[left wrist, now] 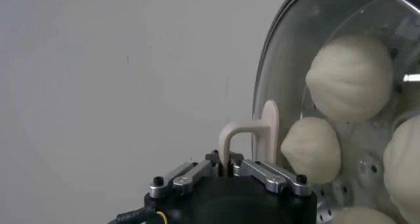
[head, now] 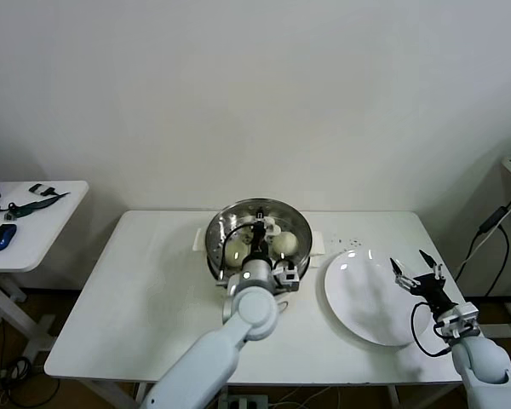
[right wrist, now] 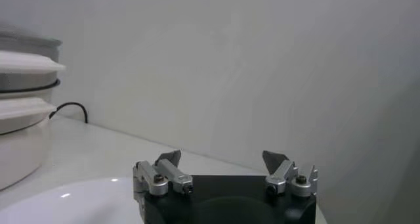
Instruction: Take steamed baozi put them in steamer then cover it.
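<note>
The steamer [head: 215, 242] stands at the back middle of the white table, on its cream base [right wrist: 20, 113]. Several cream-white baozi [head: 236, 252] lie inside it, and they show through the glass [left wrist: 351, 77]. The clear cover [left wrist: 289, 61] with its metal rim lies over the steamer. My left gripper [left wrist: 228, 161] is shut on the cover's cream handle [left wrist: 252, 130], reaching in from the front side [head: 261, 247]. My right gripper [head: 416, 271] hovers open and holds nothing over the right part of the white plate [head: 362, 298], with its jaws spread wide [right wrist: 223, 158].
The white plate [right wrist: 65, 205] lies to the right of the steamer, near the table's right edge. A small side table [head: 43, 221] with a blue mouse [head: 0, 237] stands at the far left. A black cable [head: 485, 234] hangs at the far right.
</note>
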### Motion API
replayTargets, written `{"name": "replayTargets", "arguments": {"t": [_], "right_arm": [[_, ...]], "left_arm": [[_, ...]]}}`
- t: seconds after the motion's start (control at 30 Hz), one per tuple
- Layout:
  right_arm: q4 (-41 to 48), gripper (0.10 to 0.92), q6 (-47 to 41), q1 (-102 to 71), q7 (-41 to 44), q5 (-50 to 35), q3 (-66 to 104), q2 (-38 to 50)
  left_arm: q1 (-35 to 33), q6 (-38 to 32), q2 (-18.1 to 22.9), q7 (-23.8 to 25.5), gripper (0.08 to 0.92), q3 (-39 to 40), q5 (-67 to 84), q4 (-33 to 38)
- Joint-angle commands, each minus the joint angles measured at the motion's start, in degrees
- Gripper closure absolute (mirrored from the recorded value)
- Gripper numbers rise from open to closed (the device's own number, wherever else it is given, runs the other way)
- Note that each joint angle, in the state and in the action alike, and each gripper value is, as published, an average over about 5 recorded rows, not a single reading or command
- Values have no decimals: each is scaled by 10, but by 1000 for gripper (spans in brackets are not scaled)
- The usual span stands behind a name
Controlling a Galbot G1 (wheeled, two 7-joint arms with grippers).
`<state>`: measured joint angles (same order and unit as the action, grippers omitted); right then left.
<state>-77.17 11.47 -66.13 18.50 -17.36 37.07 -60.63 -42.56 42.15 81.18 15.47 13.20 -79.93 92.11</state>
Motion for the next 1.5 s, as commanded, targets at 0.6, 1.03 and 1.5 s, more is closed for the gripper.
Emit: {"name": "replayTargets", "arguments": {"t": [0.6, 1.03, 1.5], "right_arm": [[-21, 203, -49, 5, -15, 25, -1, 3], [-56, 203, -65, -3, -28, 22, -4, -5], [-98, 203, -75, -28, -41, 23, 1, -31]], "left_arm": [[-126, 28, -129, 12, 310, -32, 54, 230], [-283, -59, -175, -168, 177, -239, 315, 352], [-443, -383, -65, -224, 177, -542, 849, 256]]}}
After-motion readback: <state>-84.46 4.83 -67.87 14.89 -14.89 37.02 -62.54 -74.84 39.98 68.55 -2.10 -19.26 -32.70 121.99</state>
